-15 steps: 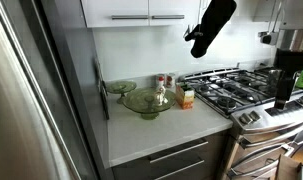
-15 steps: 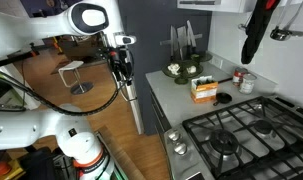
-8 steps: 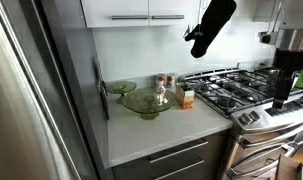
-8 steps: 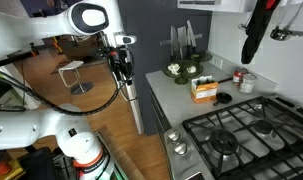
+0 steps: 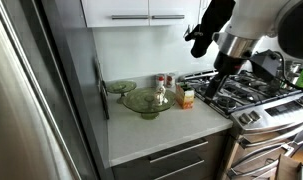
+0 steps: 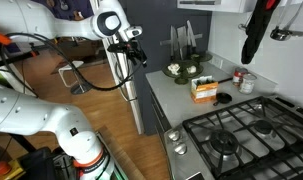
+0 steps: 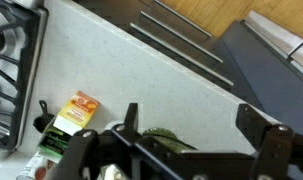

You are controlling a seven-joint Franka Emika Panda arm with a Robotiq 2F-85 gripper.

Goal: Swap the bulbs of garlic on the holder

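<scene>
The pincer [image 7: 187, 114] hangs released above the pale desk [image 7: 121, 70], its two dark fingers [image 7: 131, 118] spread well apart in the wrist view. The holder [image 5: 148, 101] sits on the desk near the back wall, between a smaller green dish [image 5: 120, 87] and the orange-and-white carton [image 5: 185, 97], which stands just beside the stove [image 5: 241, 90] (bulbs of garlic can be seen on the holder).
</scene>
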